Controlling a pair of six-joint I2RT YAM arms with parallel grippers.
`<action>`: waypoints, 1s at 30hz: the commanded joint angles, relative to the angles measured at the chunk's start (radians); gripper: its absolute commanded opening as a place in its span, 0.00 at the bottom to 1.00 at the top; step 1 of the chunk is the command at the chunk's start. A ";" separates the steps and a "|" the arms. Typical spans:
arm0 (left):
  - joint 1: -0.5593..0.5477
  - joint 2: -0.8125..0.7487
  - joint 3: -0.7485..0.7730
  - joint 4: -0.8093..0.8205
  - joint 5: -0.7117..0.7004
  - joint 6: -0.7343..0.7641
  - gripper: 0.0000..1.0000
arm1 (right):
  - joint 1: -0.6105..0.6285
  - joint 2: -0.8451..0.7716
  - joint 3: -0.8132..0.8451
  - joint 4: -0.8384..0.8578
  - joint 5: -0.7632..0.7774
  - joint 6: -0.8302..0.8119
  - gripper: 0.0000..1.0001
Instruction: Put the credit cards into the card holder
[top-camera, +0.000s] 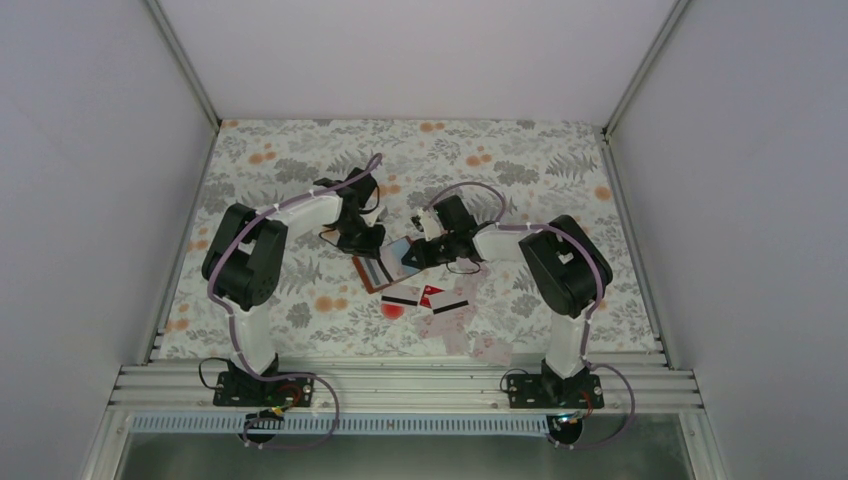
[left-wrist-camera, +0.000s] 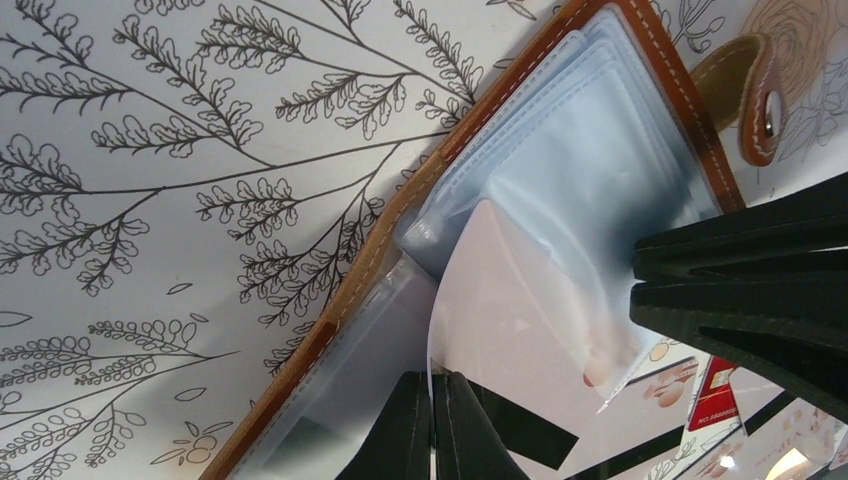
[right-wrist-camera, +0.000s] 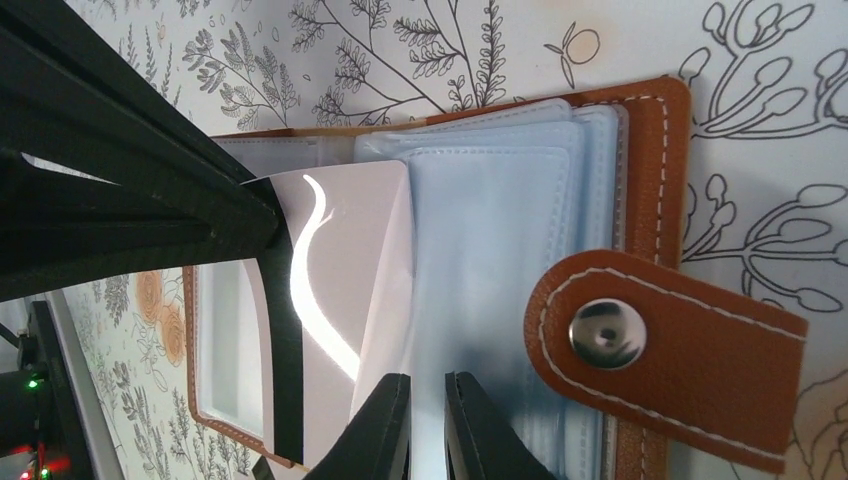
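Cloth (top-camera: 520, 170) printed with grey leaves, fine black branches and orange blossoms covers the whole table, and it lies flat under both arms. Plain pale walls (top-camera: 90, 150) close the space on three sides, with slim metal posts (top-camera: 185, 65) running up the far corners and a ribbed metal rail (top-camera: 400, 385) along the near edge, where the arm bases are bolted. The card holder (right-wrist-camera: 655, 170) lies open on the cloth directly beneath both grippers, its brown stitched leather framing a stack of clear bluish sleeves, and its strap (right-wrist-camera: 660, 350) with a metal snap is folded out just to one side of the right gripper's (right-wrist-camera: 428, 400) fingers. The left gripper (left-wrist-camera: 432, 400) is clamped on the edge of a pale card (right-wrist-camera: 345, 270) with a black stripe; the card bows upward and its free end lies over the sleeves, just beside the right gripper's tips. Those right fingers stand with only a narrow slit between them over a sleeve, and I cannot tell whether they pinch it. Nearer the arm bases than the two grippers, loose cards (top-camera: 447, 307) are scattered on the cloth, a red card (top-camera: 432, 297) among them, and a round red spot (top-camera: 393, 311) sits just beside them.
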 joint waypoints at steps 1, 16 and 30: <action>0.001 0.002 -0.017 -0.137 -0.099 0.067 0.02 | 0.006 0.074 -0.033 -0.065 0.166 -0.030 0.10; 0.007 0.036 -0.002 -0.192 -0.108 0.127 0.03 | 0.006 0.085 -0.006 -0.086 0.156 -0.065 0.10; 0.018 0.087 -0.001 -0.219 -0.025 0.076 0.03 | 0.005 0.101 0.007 -0.070 0.149 -0.061 0.10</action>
